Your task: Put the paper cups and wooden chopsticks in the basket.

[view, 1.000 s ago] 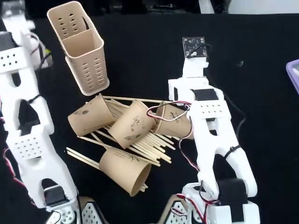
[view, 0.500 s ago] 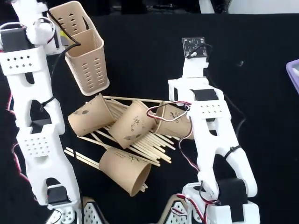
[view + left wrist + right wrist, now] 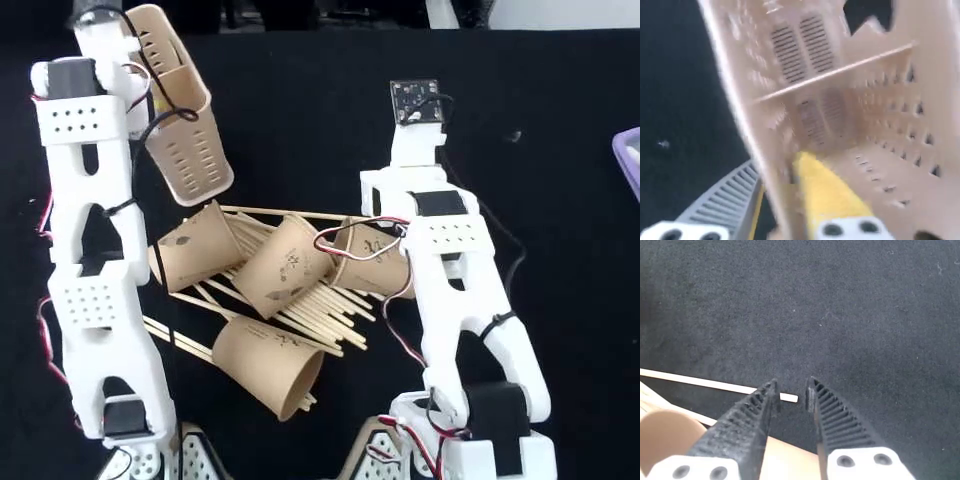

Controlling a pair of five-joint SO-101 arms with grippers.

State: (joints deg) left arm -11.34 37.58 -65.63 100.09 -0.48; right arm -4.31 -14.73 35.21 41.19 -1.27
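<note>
We are pinching the upright basket's (image 3: 195, 160) wall between the left jaws, one inside and one outside, probably to steady it for loading. The right jaws are hanging slightly spread over the worktop (image 3: 300, 120), beside the heaped paper cups (image 3: 285, 265) and wooden chopsticks (image 3: 330, 320).

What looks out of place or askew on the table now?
The basket is upright but turned at an angle, with the left claw pinching its wall. Four paper cups lie on their sides over a scattered heap of chopsticks.
</note>
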